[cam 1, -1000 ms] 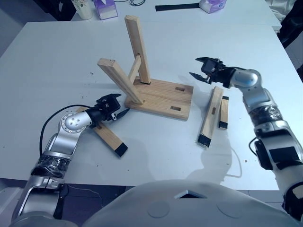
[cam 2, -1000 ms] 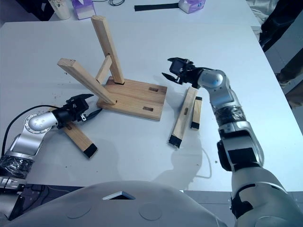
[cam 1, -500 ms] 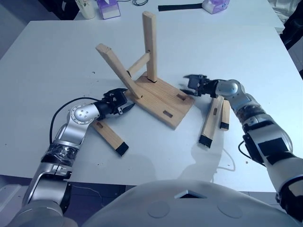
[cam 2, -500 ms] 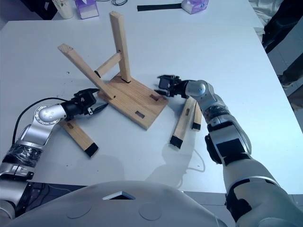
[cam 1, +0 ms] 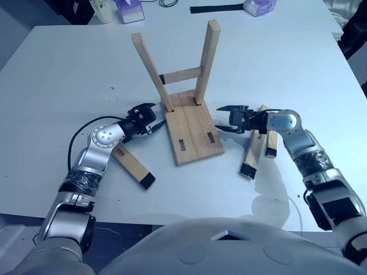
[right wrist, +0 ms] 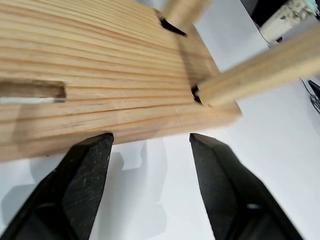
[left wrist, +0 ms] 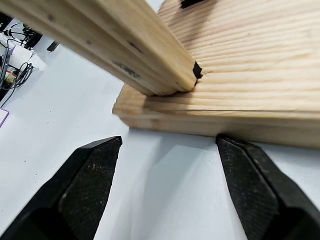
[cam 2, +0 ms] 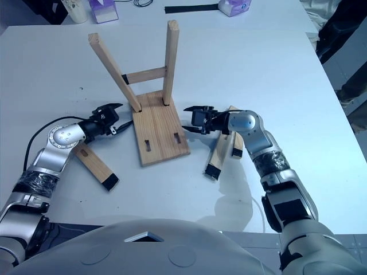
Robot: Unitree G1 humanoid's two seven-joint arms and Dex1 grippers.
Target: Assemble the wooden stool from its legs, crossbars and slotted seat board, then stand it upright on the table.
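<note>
Wooden seat board between left tool, right tool.

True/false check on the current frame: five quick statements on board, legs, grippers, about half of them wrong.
1. Two legs stand in the seat board, joined by a crossbar. True.
2. All the board's slots are filled. False: the two near slots are empty.
3. The left gripper is shut on the board. False: it is open at the board's edge.
4. The right gripper is open at the board's opposite side. True.
5. A loose leg lies on the table by the left arm. True.
</note>
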